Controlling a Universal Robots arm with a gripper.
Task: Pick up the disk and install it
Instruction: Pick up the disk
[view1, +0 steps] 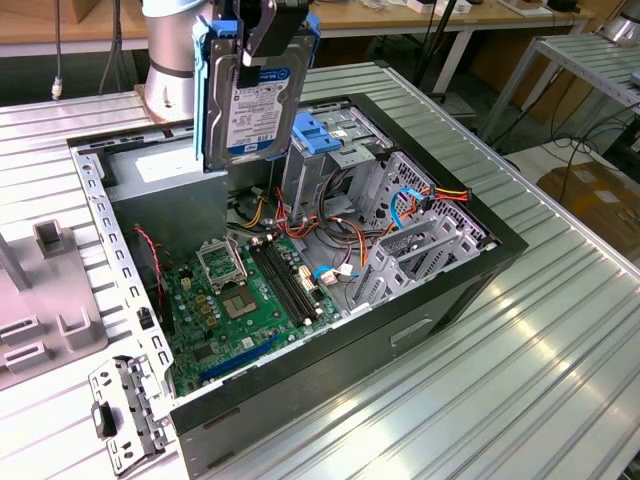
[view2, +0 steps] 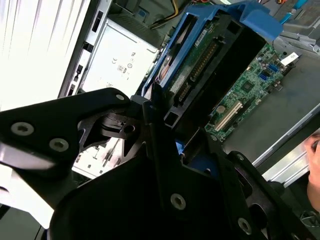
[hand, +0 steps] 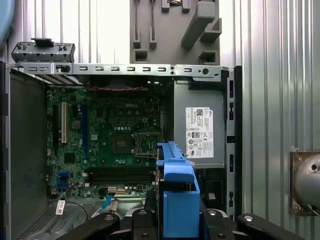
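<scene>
Exterior view: ribbed table (view1: 560, 380) under an open case (view1: 440, 290), with board (view1: 240, 300) on its floor and blue-topped drive cage (view1: 330, 160) at 1 o'clock of the board. Upright above the case at 12 o'clock of the board: the disk (view1: 255, 125), label (view1: 268, 95) towards the camera, blue carrier (view1: 212, 100) along its edges. Closed on the disk's top end from 12 o'clock: gripper (view1: 250, 50), one black finger (view1: 262, 33) lying over the label

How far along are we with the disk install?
Pickup looks done: the gripper is shut on the disk, held upright above the open computer case. In hand: the disk hangs beside the drive cage. Left: installation; the disk is not yet seated in the case.
</scene>
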